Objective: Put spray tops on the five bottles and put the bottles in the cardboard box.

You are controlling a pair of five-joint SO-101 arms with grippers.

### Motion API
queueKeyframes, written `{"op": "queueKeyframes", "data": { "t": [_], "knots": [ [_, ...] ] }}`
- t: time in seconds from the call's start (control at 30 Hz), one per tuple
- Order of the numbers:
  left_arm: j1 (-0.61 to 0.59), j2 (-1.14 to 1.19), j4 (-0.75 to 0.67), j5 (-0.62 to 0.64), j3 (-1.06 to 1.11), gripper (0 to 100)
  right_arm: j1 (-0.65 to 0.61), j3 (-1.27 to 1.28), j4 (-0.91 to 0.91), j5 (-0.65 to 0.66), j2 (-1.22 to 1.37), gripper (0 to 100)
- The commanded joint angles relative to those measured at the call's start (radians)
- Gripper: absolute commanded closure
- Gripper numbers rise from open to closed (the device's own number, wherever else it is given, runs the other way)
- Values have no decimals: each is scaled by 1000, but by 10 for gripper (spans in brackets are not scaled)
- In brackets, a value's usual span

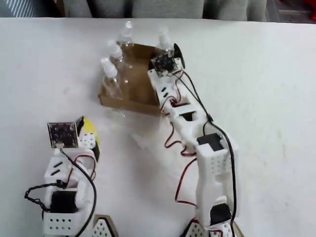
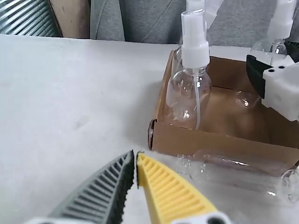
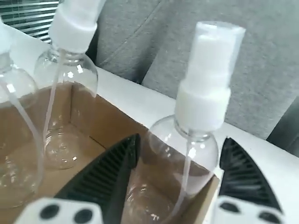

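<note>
On the white table [image 1: 256,74], the right arm [image 1: 212,158] stretches out to the far right corner of the cardboard box [image 1: 136,106]. There a clear spray-topped bottle [image 3: 187,158] stands upright, directly between the fingers of the right gripper [image 3: 182,140]. The black jaws are spread wide, one on each side of the bottle's round body, and from here it is hard to say whether either pad touches it. Three more capped bottles [image 1: 109,74] stand along the box's left side (their white spray heads rise well above the rim). One more clear bottle [image 2: 233,170] lies on its side on the table, just outside the box's near wall, with its threaded neck toward the left gripper [image 2: 135,161]. That gripper sits low over the table near the lying bottle but apart from it. Its grey and yellow jaws are pressed together at the tips and hold nothing.
</note>
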Motion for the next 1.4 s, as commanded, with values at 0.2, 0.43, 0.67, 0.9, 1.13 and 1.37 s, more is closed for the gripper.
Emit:
{"op": "queueKeyframes", "data": {
  "t": [0.2, 0.43, 0.67, 0.9, 1.13, 1.37],
  "knots": [
    [-12, -7, -26, -12, 0, 977, -12, 71, 4, -8, -156, 758],
    [-12, -7, -26, -12, 0, 977, -8, 110, 25, -91, -219, 758],
    [-12, -7, -26, -12, 0, 977, -12, 135, 70, -98, -239, 758],
    [-12, -7, -26, -77, 0, 977, -12, 307, 74, -98, -441, 761],
    [-12, -7, -26, -81, 0, 977, -44, 543, 76, -98, -722, 858],
    [-12, -7, -26, -81, 0, 977, -50, 703, 105, -98, -980, 952]
  ]
}}
